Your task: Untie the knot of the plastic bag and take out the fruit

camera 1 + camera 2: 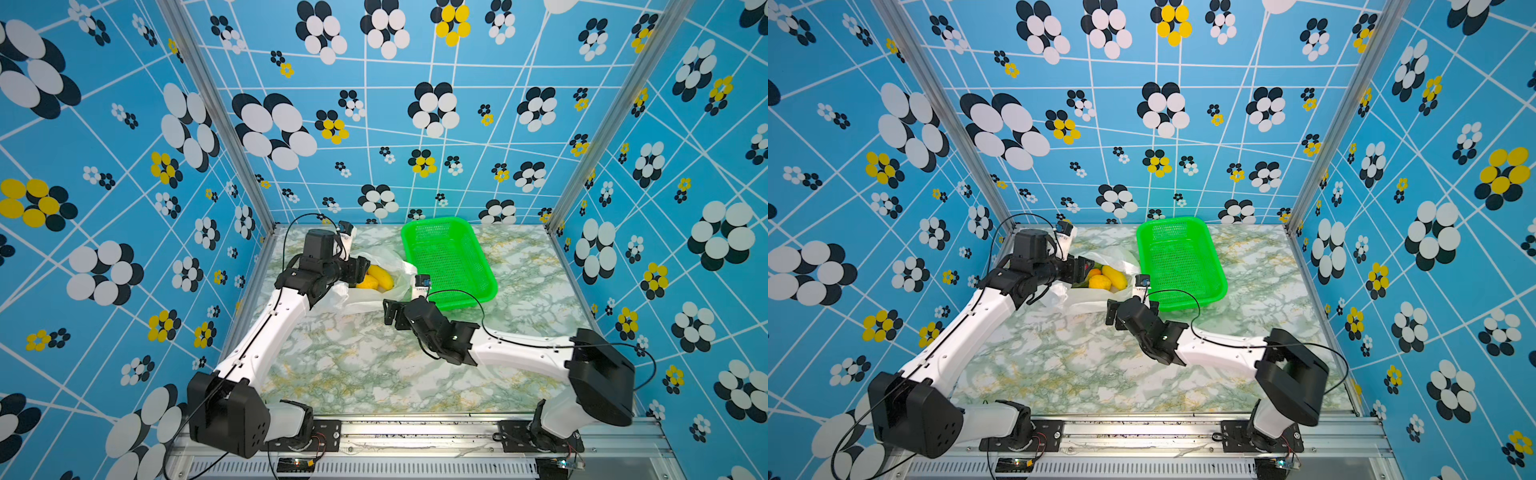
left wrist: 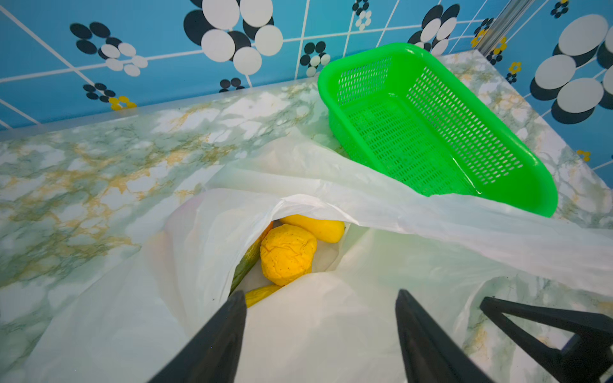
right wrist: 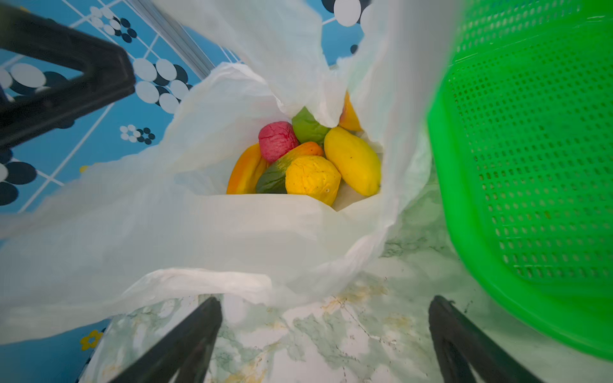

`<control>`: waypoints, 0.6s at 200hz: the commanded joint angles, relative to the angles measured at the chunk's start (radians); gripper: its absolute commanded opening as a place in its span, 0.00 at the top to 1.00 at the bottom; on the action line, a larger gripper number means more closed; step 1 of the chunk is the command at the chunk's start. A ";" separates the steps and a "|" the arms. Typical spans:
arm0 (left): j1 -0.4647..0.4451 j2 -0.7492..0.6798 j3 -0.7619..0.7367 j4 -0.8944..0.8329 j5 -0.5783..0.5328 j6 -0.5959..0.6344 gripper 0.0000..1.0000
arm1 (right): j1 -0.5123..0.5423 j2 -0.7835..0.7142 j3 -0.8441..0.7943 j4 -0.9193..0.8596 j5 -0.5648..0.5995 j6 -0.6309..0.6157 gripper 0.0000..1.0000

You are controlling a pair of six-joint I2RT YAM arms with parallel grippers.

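Note:
The white plastic bag (image 1: 365,300) (image 1: 1088,300) lies open on the marble table, left of the basket. Fruit (image 1: 380,276) (image 1: 1115,277) shows through its mouth: a round yellow piece (image 2: 287,253) (image 3: 313,179), a long yellow one (image 3: 353,160), a red bumpy ball (image 3: 277,139), green and orange pieces. The knot is out of view. My left gripper (image 1: 362,268) (image 1: 1086,268) (image 2: 320,293) stands open over the bag's (image 2: 365,199) left side, at the mouth. My right gripper (image 1: 405,305) (image 1: 1133,305) (image 3: 325,300) is open above bare table at the bag's (image 3: 199,232) near edge, nothing between its fingers.
A green mesh basket (image 1: 486,286) (image 1: 1221,286) (image 2: 530,185) (image 3: 464,199) stands right of the bag, touching or almost touching it, with nothing inside. Patterned blue walls close the table at the back and both sides.

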 commanded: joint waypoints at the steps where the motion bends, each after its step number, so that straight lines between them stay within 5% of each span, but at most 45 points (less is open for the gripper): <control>1: -0.020 0.023 0.040 -0.053 -0.085 0.051 0.27 | -0.022 0.059 0.066 0.082 0.004 0.036 0.01; 69: -0.037 0.010 0.006 -0.025 -0.229 0.063 0.20 | -0.089 0.162 0.047 0.153 -0.006 0.082 0.03; 120: -0.076 0.095 0.056 -0.073 -0.362 0.104 0.20 | -0.089 0.122 -0.072 0.216 -0.068 0.051 0.29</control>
